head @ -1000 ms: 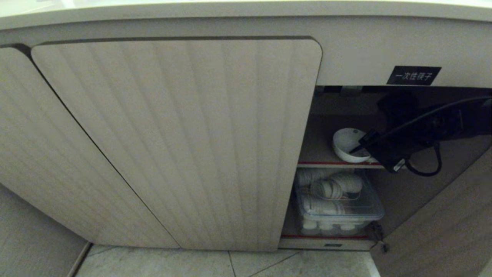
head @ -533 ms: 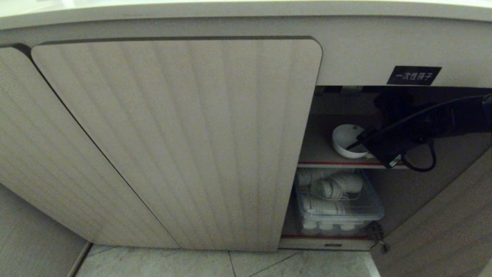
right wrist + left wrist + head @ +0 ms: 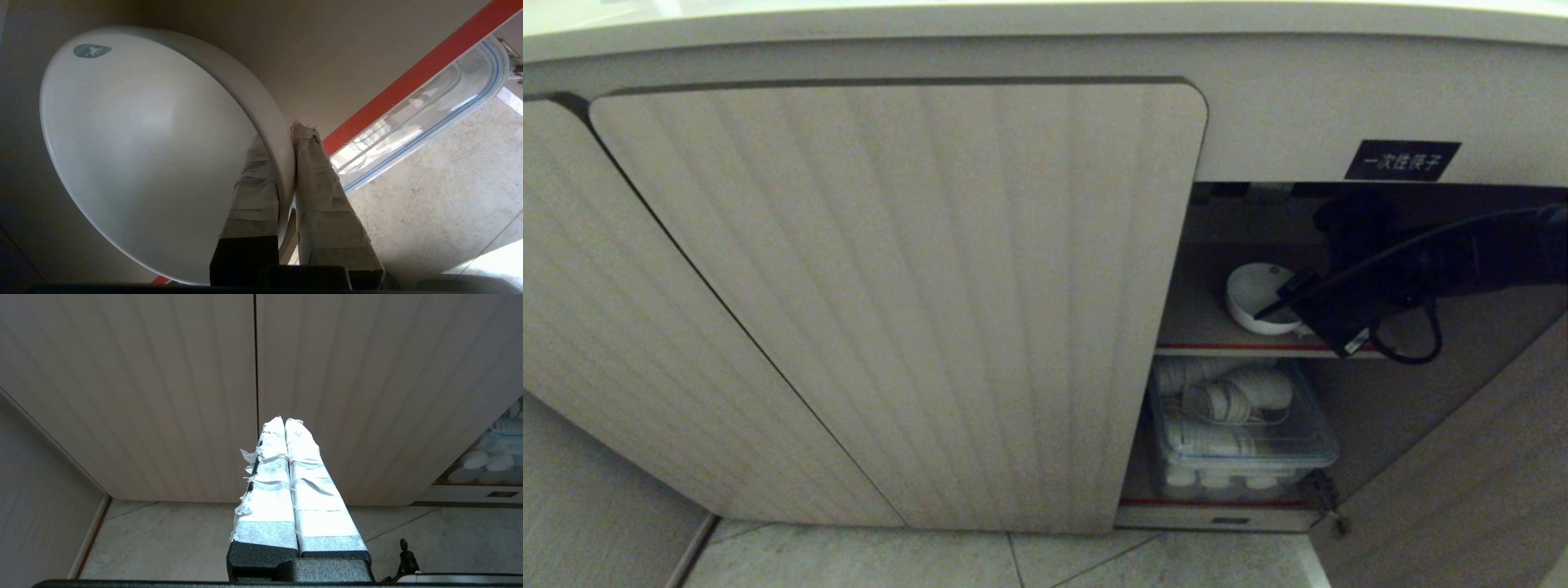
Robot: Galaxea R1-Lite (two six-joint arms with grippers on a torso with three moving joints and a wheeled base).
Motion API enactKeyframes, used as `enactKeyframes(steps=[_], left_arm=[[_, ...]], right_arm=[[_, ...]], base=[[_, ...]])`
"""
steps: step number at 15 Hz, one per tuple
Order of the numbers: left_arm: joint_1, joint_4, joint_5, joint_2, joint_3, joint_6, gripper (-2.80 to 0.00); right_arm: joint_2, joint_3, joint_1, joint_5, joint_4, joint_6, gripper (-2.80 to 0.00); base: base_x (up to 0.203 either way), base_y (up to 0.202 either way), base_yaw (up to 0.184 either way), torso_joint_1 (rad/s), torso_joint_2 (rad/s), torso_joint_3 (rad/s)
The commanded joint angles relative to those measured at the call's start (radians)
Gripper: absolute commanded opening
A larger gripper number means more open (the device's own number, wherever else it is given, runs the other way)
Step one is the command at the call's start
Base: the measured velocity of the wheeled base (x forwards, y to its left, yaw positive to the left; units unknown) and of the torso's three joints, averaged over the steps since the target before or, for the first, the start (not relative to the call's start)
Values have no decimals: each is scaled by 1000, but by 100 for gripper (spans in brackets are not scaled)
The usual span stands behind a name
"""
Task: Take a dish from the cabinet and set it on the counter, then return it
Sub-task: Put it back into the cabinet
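The dish, a small white bowl, is over the upper shelf inside the open cabinet, tilted with its hollow toward me. My right gripper reaches in from the right and is shut on the dish's near rim. In the right wrist view one taped finger lies inside the dish and the other outside, with the right gripper pinching the wall. Whether the dish touches the shelf is not visible. My left gripper is parked, shut and empty, facing the closed doors. The counter shows as a pale edge above.
A clear plastic box of white dishes fills the lower shelf. The closed fluted door bounds the opening on the left. The open door stands at the right. A black label sits above the opening, and a tiled floor lies below.
My right gripper, with the dish in it, has shifted slightly up and left, deeper over the upper shelf. The left arm has not moved.
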Motion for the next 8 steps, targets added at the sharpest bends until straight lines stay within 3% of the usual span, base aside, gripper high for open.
enactKeyframes(steps=[1, 8], left_arm=[[0, -1, 0, 0, -1, 0, -280], [0, -1, 1, 0, 0, 0, -280]], right_arm=[[9, -3, 2, -1, 2, 7, -280], [27, -7, 1, -1, -38, 7, -280]], base=[[0, 0, 0, 0, 0, 0], [0, 0, 0, 0, 0, 0]])
